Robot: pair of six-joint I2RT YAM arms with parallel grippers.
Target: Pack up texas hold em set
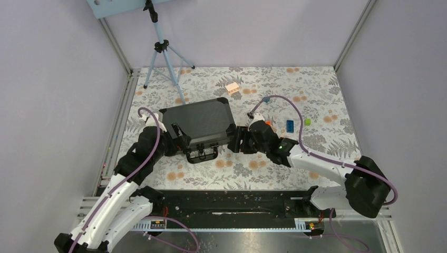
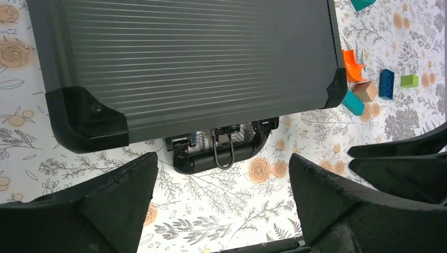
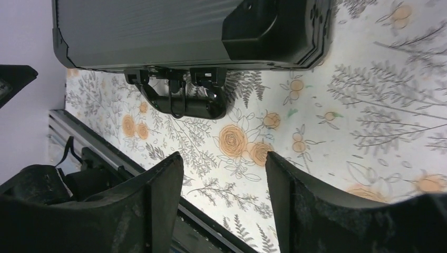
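Floral tablecloth (image 1: 263, 174) is lying flat, leaving open room along the near edge. Closed briefcase (image 1: 197, 122), black with a ribbed lid and rounded corner caps, is sitting mid-table. Its handle (image 1: 203, 154) is facing the arms. Left gripper (image 1: 179, 138) and right gripper (image 1: 237, 140) are flanking its near corners, jaws apart and empty. Blue block (image 1: 290, 124) is sitting to the right.

One briefcase (image 1: 200, 122), one tripod (image 1: 163, 52), seven toy blocks (image 2: 386, 83).

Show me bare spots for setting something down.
Free: floral cloth between the briefcase and the base rail; the far-right corner. Crowded: both briefcase ends, beside the left gripper and right gripper, and around the toy blocks.
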